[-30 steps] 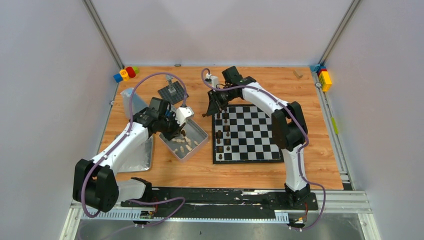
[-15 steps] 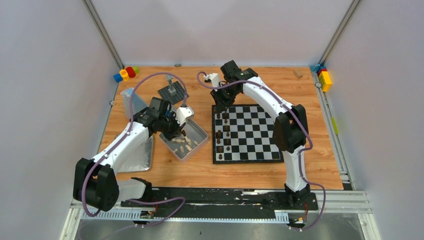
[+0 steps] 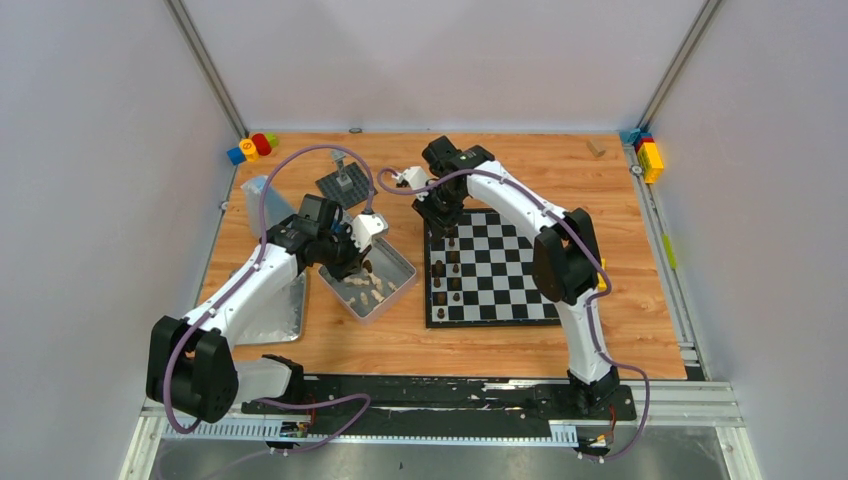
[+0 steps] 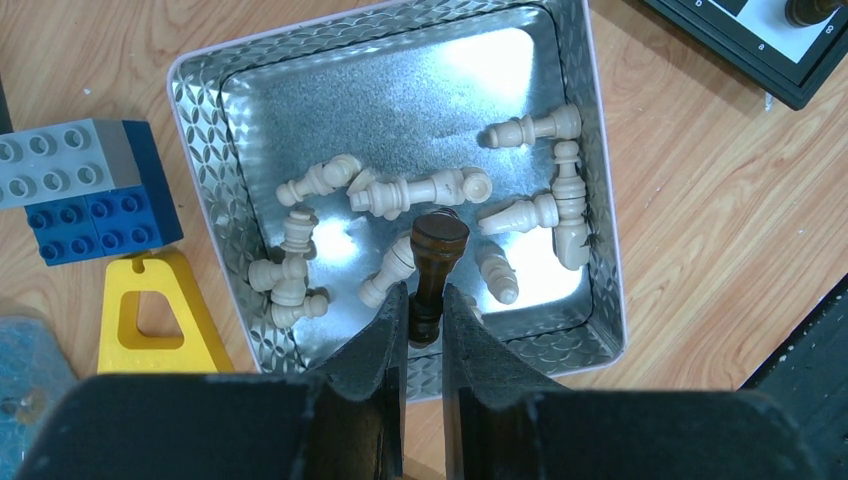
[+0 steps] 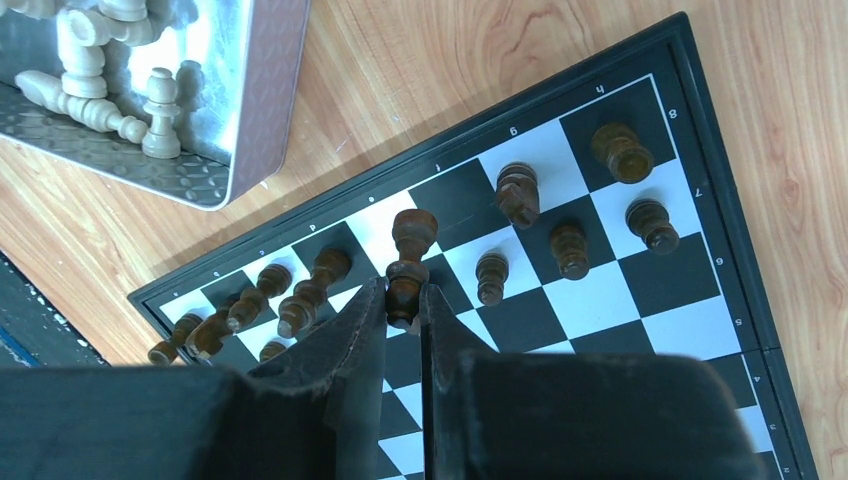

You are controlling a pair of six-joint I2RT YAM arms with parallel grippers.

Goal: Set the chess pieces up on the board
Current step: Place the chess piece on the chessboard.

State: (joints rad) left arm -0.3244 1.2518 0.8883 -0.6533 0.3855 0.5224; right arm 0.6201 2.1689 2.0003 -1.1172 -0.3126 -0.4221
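The black and silvery-white board (image 3: 505,265) lies right of centre; its corner shows in the right wrist view (image 5: 640,290). Several dark brown pieces (image 3: 447,270) stand along its left columns. My right gripper (image 5: 403,303) is shut on a dark brown piece (image 5: 408,262) just above the board's far left squares; it also shows in the top view (image 3: 443,212). My left gripper (image 4: 425,318) is shut on a dark brown piece (image 4: 432,262) over the metal tin (image 4: 600,200), above several cream pieces (image 4: 420,190) lying inside. In the top view this gripper (image 3: 358,262) hangs over the tin (image 3: 400,262).
A grey and blue brick block (image 4: 85,190) and a yellow piece (image 4: 155,315) lie left of the tin. A dark grey studded baseplate (image 3: 345,185) sits behind it. Coloured bricks lie at the back left (image 3: 252,146) and back right (image 3: 648,155) corners. A tin lid (image 3: 275,310) lies under the left arm.
My right gripper has swung slightly right and nearer along the board's far left corner with its dark piece. The left arm has not moved.
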